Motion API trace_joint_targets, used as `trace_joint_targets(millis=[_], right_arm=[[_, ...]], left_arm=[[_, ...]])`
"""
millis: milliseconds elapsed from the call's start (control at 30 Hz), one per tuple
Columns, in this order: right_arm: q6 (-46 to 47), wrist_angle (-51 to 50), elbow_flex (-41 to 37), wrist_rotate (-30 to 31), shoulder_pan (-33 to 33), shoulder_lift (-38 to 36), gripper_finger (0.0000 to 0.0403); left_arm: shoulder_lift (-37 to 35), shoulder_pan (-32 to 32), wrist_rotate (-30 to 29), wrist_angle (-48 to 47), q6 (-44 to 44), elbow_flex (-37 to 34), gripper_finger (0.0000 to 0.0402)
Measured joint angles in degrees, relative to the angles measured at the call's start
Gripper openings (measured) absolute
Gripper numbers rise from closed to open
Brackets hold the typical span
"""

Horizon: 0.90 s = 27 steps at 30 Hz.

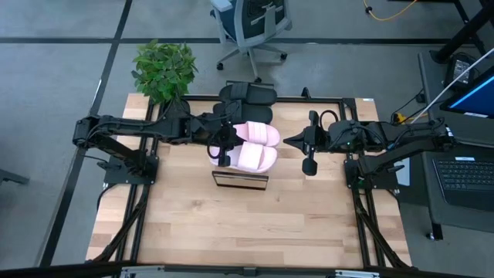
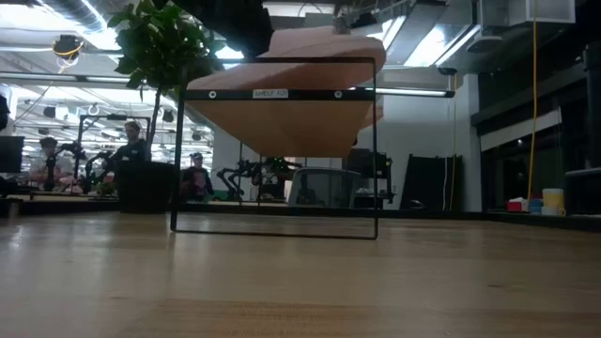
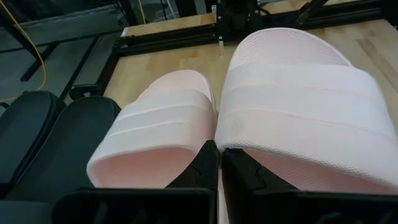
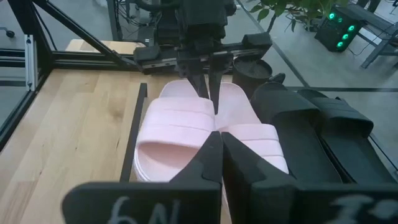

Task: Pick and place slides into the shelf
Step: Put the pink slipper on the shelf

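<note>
Four slides lie in a row on the shelf [image 1: 240,180], soles on its light plank top. The black pair [image 1: 247,104] is at the far end, the pink pair nearer. In the left wrist view the far pink slide is between the near pink one and a black slide [image 3: 50,137]. My left gripper [image 3: 219,165] is shut, its tips at the seam between the two pink slides, on their left side. My right gripper [image 4: 221,149] is shut and hovers just right of the pink pair [image 4: 177,134]. The low view shows the shelf's dark frame [image 2: 282,94] end-on. My left gripper's shut fingers [image 4: 209,93] slant down from the table's left into the seam between the two pink slides [image 4: 215,115]. Whether they touch either slide, I cannot tell. Both slides lie flat on the shelf.
A potted plant [image 1: 164,69] stands at the table's far left corner, beside the black slides. Bare wooden tabletop [image 1: 247,224] stretches near the shelf's near end. A laptop [image 1: 467,174] sits off the table on the right, and people sit in the room behind [image 2: 131,150].
</note>
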Motion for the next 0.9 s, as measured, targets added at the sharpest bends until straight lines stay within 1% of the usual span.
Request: trace_joint_targets(millis=[167,467,900], right_arm=[[0.07,0.00,0.00,0.00,0.00,0.00,0.0004],[0.16,-0.05,0.00,0.00,0.00,0.00,0.0004],[0.20,-0.05,0.00,0.00,0.00,0.02,0.0004]], left_arm=[[0.64,-0.04,0.00,0.30,-0.21,0.00,0.0001],[2.58,-0.04,1.78,0.38,-0.21,0.04,0.0033],[3.37,-0.02,1.79,0.77,0.23,0.04,0.0053]])
